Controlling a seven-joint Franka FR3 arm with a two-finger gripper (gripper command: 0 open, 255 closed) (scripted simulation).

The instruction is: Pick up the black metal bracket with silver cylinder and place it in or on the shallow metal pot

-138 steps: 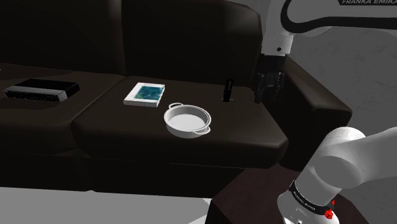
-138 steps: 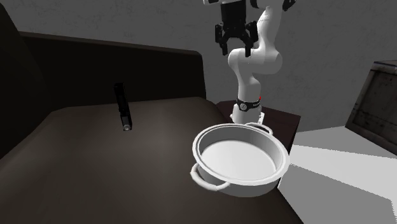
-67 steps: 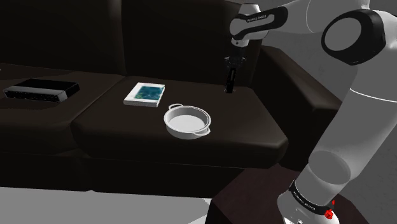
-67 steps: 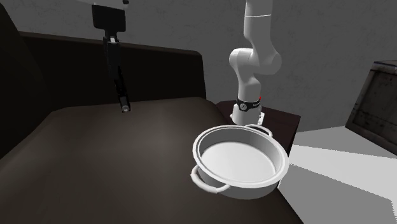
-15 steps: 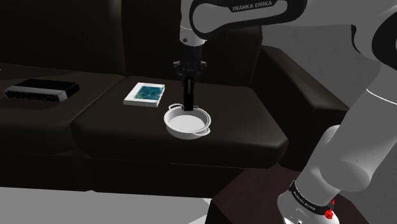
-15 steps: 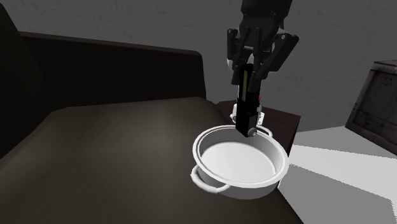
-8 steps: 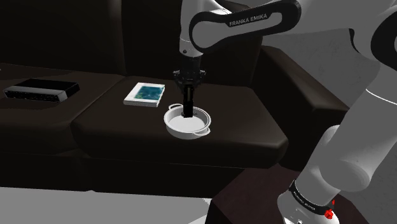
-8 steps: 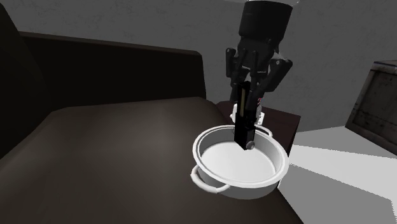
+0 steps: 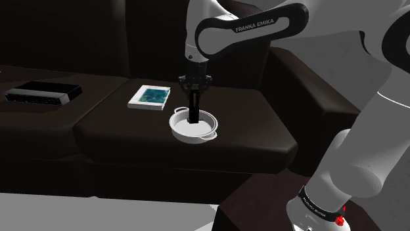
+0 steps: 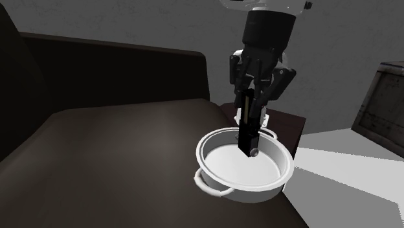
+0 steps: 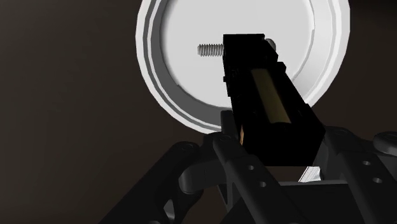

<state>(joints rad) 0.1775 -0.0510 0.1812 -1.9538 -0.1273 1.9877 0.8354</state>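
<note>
My black gripper (image 9: 194, 92) (image 10: 254, 96) (image 11: 273, 143) is shut on the upper end of the black bracket (image 9: 194, 110) (image 10: 248, 133) (image 11: 267, 102), which hangs upright. The bracket's lower end, with its small silver cylinder (image 10: 255, 153) and a threaded silver stud (image 11: 210, 49), sits inside the rim of the shallow white pot (image 9: 179, 128) (image 10: 226, 184) (image 11: 159, 70), just above its floor. The pot stands with two loop handles on the dark sofa seat (image 9: 131, 134). Whether the bracket touches the pot's floor I cannot tell.
On the same cushion, a white-edged book with a teal cover (image 9: 150, 96) lies beyond the pot toward the shoulder view's left. A flat black box (image 9: 43, 92) rests on the far-left cushion. The sofa's back (image 9: 184, 39) and armrest (image 9: 315, 98) rise around the seat.
The gripper has come down with the bracket, lowering its silver-tipped end from above the pot's far rim into the pot. The grip has stayed the same.
</note>
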